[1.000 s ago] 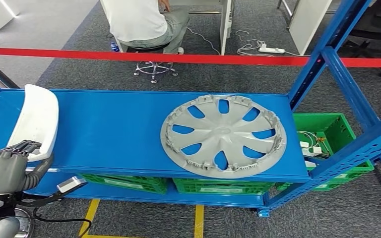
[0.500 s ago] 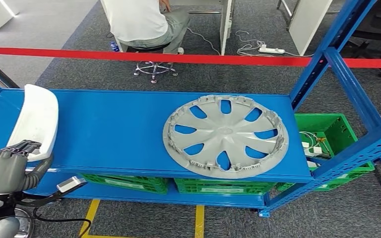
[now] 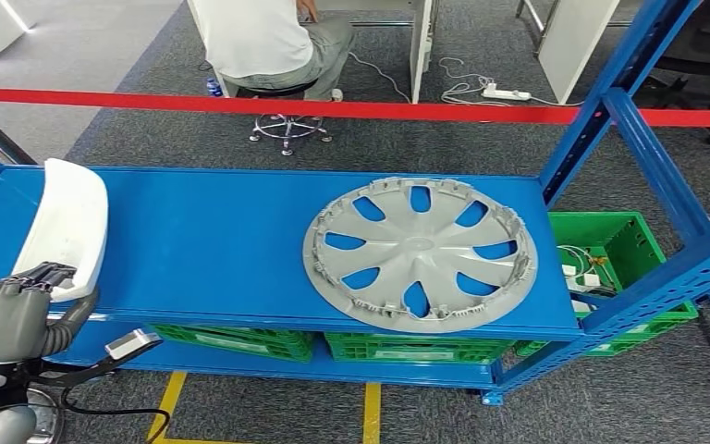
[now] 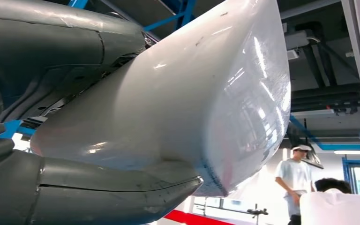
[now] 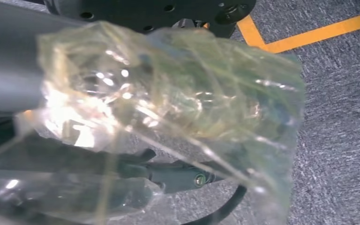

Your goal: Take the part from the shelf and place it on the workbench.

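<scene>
Left hand: your grey left hand (image 3: pixel 18 305) grips the smooth white curved plastic part (image 3: pixel 67 227) at the blue metal shelf's (image 3: pixel 213 240) left end.
Right hand: you cannot tell its state.
Crates: green plastic crates (image 3: pixel 610 245) sit under the shelf; one holds white cables.
Room: round silver hubcap (image 3: pixel 419 252) lies near the shelf's front edge, well apart from the part.

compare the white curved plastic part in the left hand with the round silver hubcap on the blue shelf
The white curved plastic part is glossy, solid and elongated; the round silver hubcap is matte, disc-shaped and pierced by openings. The left hand grips the white part at the shelf's left end, standing tilted, while the hubcap lies flat and untouched towards the right. Both are over the blue shelf.
</scene>
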